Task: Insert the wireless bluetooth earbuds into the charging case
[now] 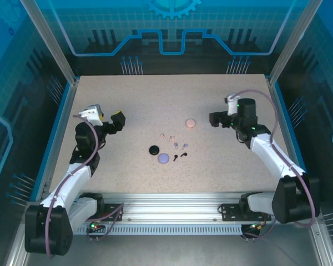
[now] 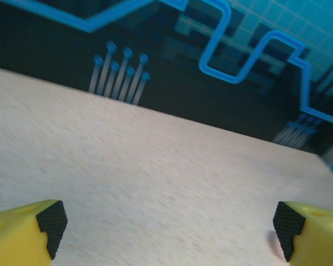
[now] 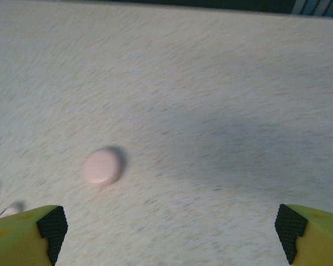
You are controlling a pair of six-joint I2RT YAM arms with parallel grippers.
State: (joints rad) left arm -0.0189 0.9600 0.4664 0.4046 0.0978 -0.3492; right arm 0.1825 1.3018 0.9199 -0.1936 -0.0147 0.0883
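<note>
— risk with the earbuds (image 1: pixel 176 146)?
— slipping, most likely. they lie loose mid-table, tiny beside the black case (image 1: pixel 154 149) and lavender case (image 1: pixel 164 158), so a clumsy pinch could flick one away. left gripper (image 1: pixel 117 121) and right gripper (image 1: pixel 215 118) both stand wide open, empty (well apart from the cluster).
— and the views?
— right wrist catches the pink case (image 3: pixel 102 166) close up; the top view places it against everything else.

I'm logging left arm (image 1: pixel 72 180) and right arm (image 1: pixel 272 155) wearing white shells, black joints, lavender cables (image 1: pixel 254 91) (green lights (image 1: pixel 93 226) glowing at bases); yellow fingers (image 2: pixel 16 233) carrying black textured pads (image 2: pixel 51 224).
</note>
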